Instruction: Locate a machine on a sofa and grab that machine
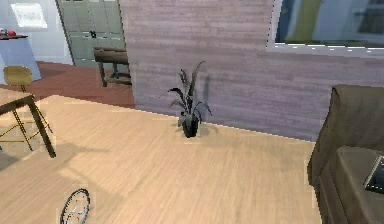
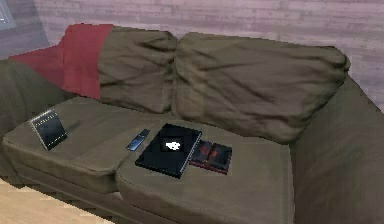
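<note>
On the sofa (image 2: 250,90) lies a black machine (image 2: 170,152), probably a laptop: located, not yet grabbed; the tool's state I cannot tell.

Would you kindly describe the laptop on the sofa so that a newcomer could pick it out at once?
Find the big brown sofa and look at its seat cushions. Near the middle lies a closed laptop, between a slim remote and a reddish book. It is the largest flat item there, black with a small pale mark on its lid.
</note>
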Controlling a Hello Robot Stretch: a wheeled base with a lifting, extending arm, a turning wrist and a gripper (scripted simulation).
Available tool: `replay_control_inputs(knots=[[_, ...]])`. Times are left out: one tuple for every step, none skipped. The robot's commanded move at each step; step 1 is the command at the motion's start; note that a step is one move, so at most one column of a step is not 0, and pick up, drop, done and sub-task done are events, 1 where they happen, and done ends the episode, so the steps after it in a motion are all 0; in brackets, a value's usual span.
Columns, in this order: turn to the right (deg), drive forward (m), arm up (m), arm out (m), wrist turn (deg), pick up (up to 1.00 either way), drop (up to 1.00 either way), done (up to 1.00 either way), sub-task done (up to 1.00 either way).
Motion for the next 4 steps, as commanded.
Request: replay_control_inputs(knots=[[0.0, 0.00, 0.14, 0.00, 0.0, 0.00, 0.00, 0.00, 0.00], [0.0, 0.00, 0.00, 0.42, 0.0, 0.00, 0.00, 0.00, 0.00], [0.0, 0.00, 0.00, 0.00, 45.0, 0.00, 0.00, 0.00, 0.00], [0.0, 0.00, 0.00, 0.00, 45.0, 0.00, 0.00, 0.00, 0.00]])
